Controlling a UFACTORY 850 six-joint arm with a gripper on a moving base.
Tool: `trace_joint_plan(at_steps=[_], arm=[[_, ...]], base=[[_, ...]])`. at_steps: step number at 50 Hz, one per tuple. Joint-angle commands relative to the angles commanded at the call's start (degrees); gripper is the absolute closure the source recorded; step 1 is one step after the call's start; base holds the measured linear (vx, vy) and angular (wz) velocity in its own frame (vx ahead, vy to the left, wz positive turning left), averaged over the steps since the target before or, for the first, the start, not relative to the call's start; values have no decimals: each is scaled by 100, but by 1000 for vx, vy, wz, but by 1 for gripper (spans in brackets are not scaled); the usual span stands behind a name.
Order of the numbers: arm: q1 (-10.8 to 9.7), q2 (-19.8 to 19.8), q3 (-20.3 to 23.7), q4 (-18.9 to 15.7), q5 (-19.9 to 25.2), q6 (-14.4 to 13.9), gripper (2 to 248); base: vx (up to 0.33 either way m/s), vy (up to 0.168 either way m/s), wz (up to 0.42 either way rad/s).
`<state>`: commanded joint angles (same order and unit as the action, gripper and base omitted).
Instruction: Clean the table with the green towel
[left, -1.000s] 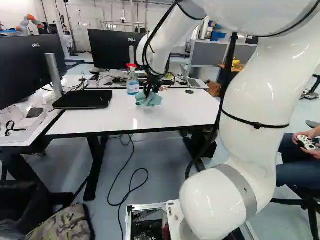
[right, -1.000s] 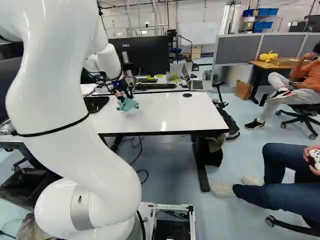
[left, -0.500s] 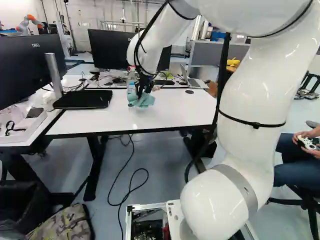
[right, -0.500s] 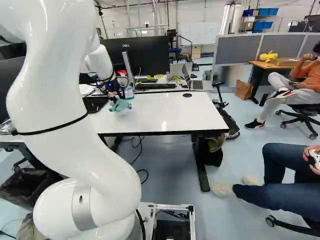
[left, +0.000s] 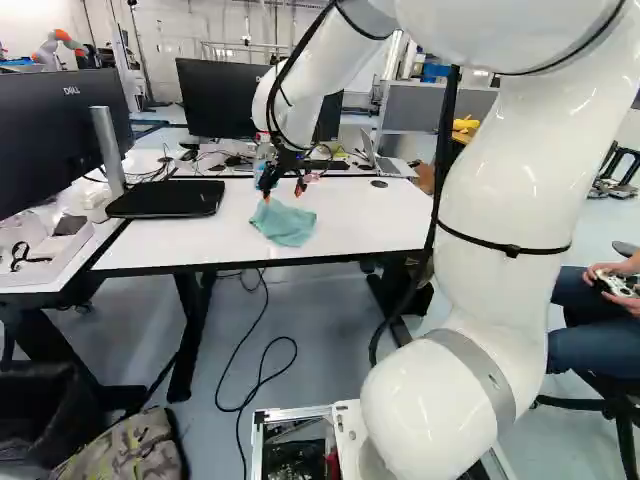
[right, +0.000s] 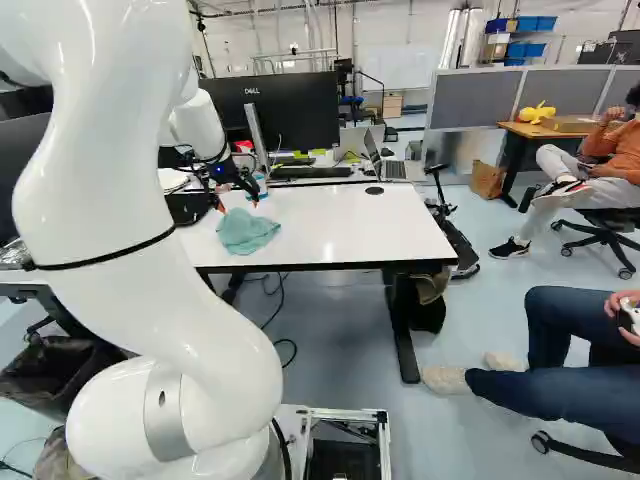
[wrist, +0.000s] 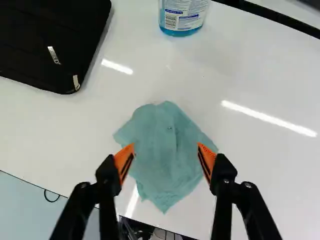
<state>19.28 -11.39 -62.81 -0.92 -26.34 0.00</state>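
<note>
robotics lab, shared with office desks. signs: another robot (left: 58, 42), white with orange joints, at far left of left base view; white-topped rectangular counter (left: 355, 235); wide black monitors (left: 215, 100); open grey laptop (right: 393, 169); grey upright partition panels (right: 575, 92); black wheeled swivel chair (right: 608, 220); long black floor cable (left: 241, 407).

"Item one?"
"Arm (left: 505, 170), glossy white, rounded segments."
"Trimmings?"
"One wide grey band (left: 482, 378), low down; one thin black strap (left: 512, 249), tied round a white segment; one black cable (left: 446, 150), run along the outside."
"And the end piece?"
"Two fingers (left: 267, 181), black, slender, jointed; silvery screw heads (wrist: 247, 185); orange pads (wrist: 208, 156), dark-striped, tapering to points."
</note>
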Motion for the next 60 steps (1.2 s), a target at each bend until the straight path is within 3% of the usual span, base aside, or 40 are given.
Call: trace_joint_plan(at_steps=[2, 3, 7, 8, 35, 60], arm=[[0, 0, 0, 0, 0, 0, 77], [0, 0, 0, 0, 0, 0, 40], [0, 0, 0, 0, 0, 0, 40], [0, 0, 0, 0, 0, 0, 6], [-51, 72, 152, 2, 200, 0, 3], [-204, 289, 611, 10, 807, 0, 3]], base=[[0, 0, 0], [0, 0, 0], [0, 0, 0], [0, 0, 0], [0, 0, 0], [0, 0, 0]])
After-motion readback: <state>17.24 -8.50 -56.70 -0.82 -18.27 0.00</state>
